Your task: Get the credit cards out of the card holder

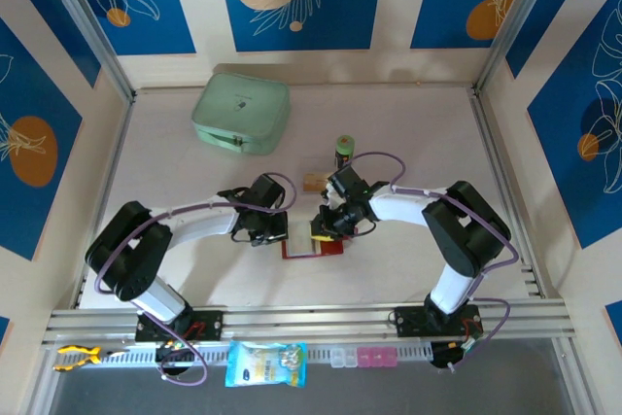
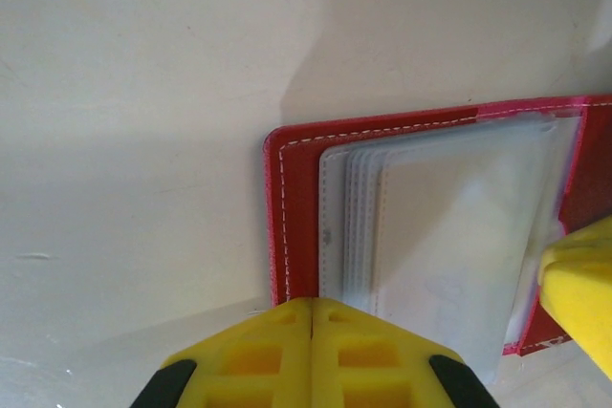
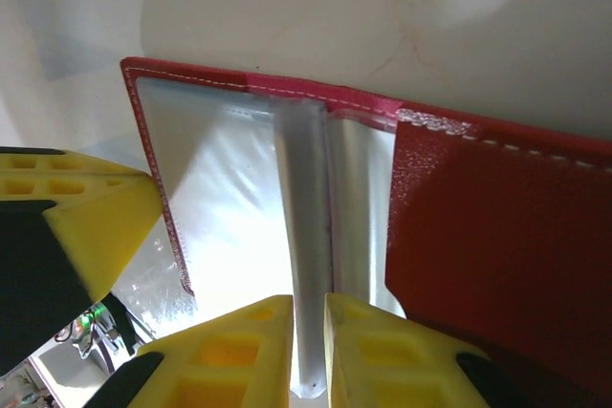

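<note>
The card holder (image 1: 313, 243) lies open on the table, dark-red cover down, greyish clear sleeves (image 2: 449, 236) facing up. My left gripper (image 2: 313, 308) is shut, its yellow tips pressed together at the holder's (image 2: 292, 207) near-left edge with nothing between them. My right gripper (image 3: 308, 317) is slightly open around one clear sleeve (image 3: 304, 207) that stands up edge-on from the spine of the holder (image 3: 497, 226). Whether that sleeve has a card in it I cannot tell. One small tan credit card (image 1: 316, 182) lies on the table behind the holder.
A green can (image 1: 345, 151) stands just right of the tan card. A mint-green zip case (image 1: 241, 112) sits at the back left. The two grippers work close together: the right finger (image 2: 583, 284) shows in the left wrist view, the left finger (image 3: 91, 226) in the right wrist view.
</note>
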Available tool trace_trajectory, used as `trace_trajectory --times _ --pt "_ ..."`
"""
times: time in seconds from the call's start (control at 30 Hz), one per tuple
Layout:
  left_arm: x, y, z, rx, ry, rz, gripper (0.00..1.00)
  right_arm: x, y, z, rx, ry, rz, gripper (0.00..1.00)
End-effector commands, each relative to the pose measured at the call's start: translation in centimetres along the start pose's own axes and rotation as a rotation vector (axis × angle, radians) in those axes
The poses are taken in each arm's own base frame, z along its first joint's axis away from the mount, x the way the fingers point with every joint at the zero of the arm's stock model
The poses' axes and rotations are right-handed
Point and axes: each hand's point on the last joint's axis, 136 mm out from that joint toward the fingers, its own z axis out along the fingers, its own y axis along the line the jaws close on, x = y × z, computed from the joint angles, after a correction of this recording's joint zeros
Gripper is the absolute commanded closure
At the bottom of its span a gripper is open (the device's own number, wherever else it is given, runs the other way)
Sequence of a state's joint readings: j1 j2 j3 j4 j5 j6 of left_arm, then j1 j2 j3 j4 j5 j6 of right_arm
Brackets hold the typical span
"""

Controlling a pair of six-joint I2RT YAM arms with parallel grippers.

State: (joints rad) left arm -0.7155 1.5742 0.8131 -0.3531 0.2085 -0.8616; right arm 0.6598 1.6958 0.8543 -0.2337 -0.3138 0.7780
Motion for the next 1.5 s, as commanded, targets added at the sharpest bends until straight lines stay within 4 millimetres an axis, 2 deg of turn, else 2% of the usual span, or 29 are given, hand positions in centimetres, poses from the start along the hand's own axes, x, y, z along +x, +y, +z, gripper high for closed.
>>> trace_trajectory --times 0.0,0.2,0.5,0.63,0.93,1.27,1.47 --pt "-0.4 -0.5 0.1 0.003 0.005 0.016 0.99 0.6 0.6 -1.0 -0.007 -0.004 -0.016 0.82" --pt "-0.4 -0.2 0.7 -0.012 0.013 0.022 0.99 0.7 2.0 -1.2 -0.055 0.004 -0.04 0.79" --pt "-0.3 0.3 0.7 -0.038 0.017 0.027 0.99 1.1 3.0 0.7 -0.11 0.069 -0.048 0.76" --pt "-0.3 0.4 0.7 -0.041 0.017 0.027 0.99 1.0 2.1 1.1 -0.069 0.066 -0.038 0.76" --pt "-0.2 0.4 0.5 -0.047 0.021 0.033 0.99 1.0 0.1 0.7 -0.005 0.035 -0.01 0.76" --pt "-0.2 0.7 0.6 -0.056 0.02 0.03 0.99 0.8 -0.1 0.0 -0.021 0.016 -0.008 0.77" --pt "-0.4 0.4 0.3 -0.047 0.012 0.033 1.0 0.9 -0.4 0.3 -0.028 0.032 -0.002 0.79"
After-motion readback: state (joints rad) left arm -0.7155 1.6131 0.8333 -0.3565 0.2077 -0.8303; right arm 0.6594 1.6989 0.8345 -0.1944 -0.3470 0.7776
